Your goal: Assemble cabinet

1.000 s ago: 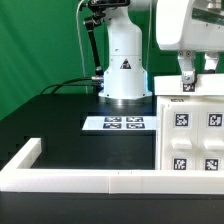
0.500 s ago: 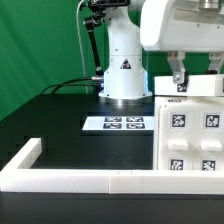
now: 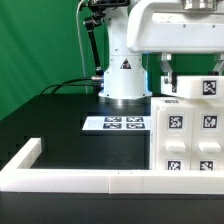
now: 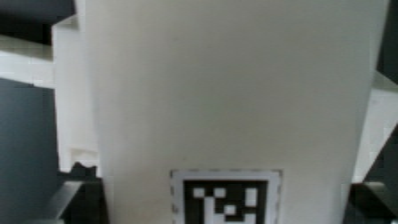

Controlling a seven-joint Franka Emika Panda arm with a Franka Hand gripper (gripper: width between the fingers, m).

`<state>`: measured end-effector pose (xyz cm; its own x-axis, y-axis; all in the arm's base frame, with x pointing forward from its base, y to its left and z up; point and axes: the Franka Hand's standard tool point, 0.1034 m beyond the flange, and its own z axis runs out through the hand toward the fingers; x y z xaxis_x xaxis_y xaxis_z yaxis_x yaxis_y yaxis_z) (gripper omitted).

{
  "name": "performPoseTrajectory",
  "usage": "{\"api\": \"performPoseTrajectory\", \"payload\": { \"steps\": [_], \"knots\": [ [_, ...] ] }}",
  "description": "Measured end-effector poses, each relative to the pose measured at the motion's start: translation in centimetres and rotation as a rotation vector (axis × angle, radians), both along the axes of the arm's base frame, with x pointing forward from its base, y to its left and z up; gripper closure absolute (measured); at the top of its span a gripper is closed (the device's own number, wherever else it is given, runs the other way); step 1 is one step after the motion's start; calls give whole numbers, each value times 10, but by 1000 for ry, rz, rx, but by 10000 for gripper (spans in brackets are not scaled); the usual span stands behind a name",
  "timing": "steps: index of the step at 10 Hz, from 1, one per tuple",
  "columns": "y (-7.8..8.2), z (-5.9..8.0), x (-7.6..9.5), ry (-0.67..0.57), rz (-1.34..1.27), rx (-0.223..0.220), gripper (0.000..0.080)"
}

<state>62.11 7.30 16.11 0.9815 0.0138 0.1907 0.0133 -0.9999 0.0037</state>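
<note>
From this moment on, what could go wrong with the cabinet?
1. The gripper sits at the cabinet top near one edge; an off-centre hold could tilt or twist the box.
2. The wrist view is filled by a white panel, so contact is hard to verify there; the jaws are closed on the cabinet's top piece.
3. The border rail adjoins the cabinet's base and could snag it.

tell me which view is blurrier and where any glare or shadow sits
Wrist view: soft and blurred, the cabinet filling the frame, its tag clear, dark corners either side. Exterior view: sharper, tags readable on the cabinet; even lighting, no strong glare, the black table matte.
</note>
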Motion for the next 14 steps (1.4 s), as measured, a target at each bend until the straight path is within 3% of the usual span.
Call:
{"api": "performPoseTrajectory", "payload": {
  "steps": [6, 14],
  "knots": [
    [9, 0, -2, 1, -601, 120, 239],
    [6, -1, -1, 3, -1058, 222, 239]
  ]
}}
